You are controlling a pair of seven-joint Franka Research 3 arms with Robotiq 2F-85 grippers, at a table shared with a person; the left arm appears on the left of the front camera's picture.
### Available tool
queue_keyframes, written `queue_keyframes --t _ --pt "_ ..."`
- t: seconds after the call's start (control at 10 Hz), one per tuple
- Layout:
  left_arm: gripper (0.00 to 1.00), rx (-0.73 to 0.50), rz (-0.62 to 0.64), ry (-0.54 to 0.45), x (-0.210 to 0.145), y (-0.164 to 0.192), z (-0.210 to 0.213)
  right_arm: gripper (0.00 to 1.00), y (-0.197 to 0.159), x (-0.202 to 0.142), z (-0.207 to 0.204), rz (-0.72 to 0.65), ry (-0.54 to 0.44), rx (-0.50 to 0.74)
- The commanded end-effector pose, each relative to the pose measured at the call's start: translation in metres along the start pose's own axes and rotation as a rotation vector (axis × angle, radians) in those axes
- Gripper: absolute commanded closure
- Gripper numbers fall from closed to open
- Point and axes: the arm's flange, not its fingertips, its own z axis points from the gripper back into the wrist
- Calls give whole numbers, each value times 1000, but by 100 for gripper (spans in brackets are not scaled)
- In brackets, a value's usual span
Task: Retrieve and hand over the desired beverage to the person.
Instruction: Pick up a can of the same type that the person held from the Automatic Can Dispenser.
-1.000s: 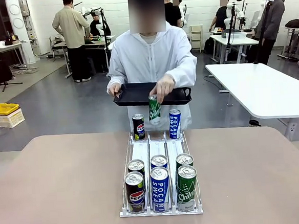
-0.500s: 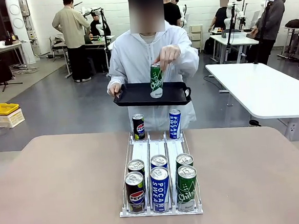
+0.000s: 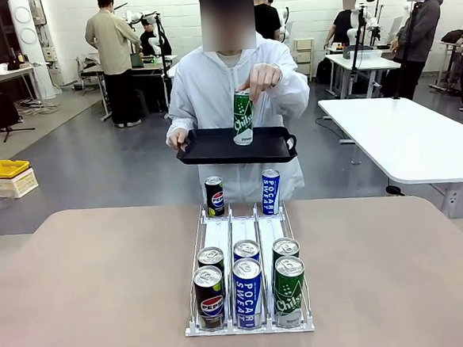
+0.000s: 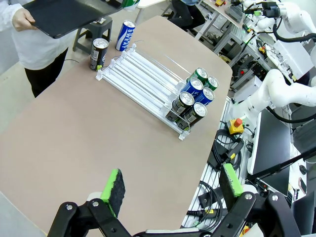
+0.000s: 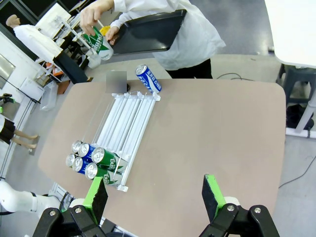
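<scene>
Seemingly, the green can (image 3: 243, 119) is held over the tray (image 3: 206, 149) as the choice; left gripper (image 4: 173, 182) and right gripper (image 5: 154, 195) are spread wide.

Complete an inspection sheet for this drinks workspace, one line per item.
Surface: brown table carrying a white can rack.
Job's things: six cans at the rack's near end; Pepsi can and Pocari Sweat can standing past its far end; person's hand holds a Chilsung can at a black tray.
Clutter: nothing seen.
Grippers: left gripper and right gripper above the table, jaws open, empty.
Cables: black cables beside the table edge.
Surroundings: white table, yellow bin, people farther off.
</scene>
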Motion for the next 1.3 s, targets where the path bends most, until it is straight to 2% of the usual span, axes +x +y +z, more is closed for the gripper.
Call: queue_keyframes --t 0.0,1.2 --pt "0 -8 4 -4 2 0 2 0 -1 0 -1 6 -4 25" --pt "0 -8 4 -4 2 0 2 0 -1 0 -1 6 -4 25"
